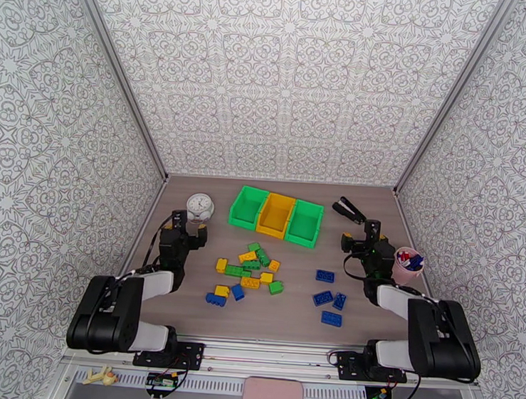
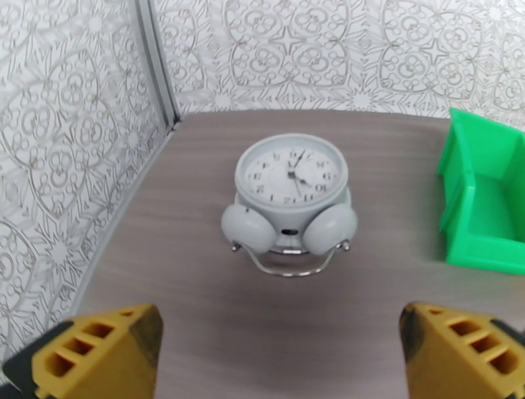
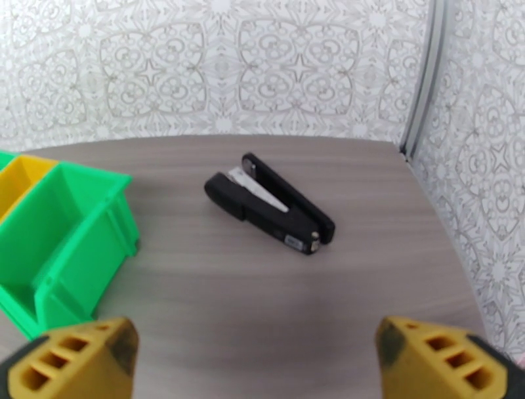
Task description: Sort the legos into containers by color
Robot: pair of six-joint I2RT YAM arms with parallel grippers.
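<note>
Three joined bins stand at the back middle of the table: a green bin (image 1: 244,222), a yellow bin (image 1: 272,231) and another green bin (image 1: 301,239). A loose cluster of yellow, green and blue legos (image 1: 248,267) lies in front of them. Several blue legos (image 1: 323,298) lie apart to the right. My left gripper (image 1: 188,228) (image 2: 279,357) is open and empty, left of the bins, facing a white alarm clock (image 2: 289,190). My right gripper (image 1: 365,237) (image 3: 262,364) is open and empty, right of the bins. The right green bin's (image 3: 59,243) inside looks empty.
A black stapler (image 3: 269,203) lies at the back right, ahead of my right gripper. A pink cup (image 1: 407,266) with coloured bits stands by the right wall. The alarm clock (image 1: 200,207) sits near the left wall. Patterned walls enclose the table on three sides.
</note>
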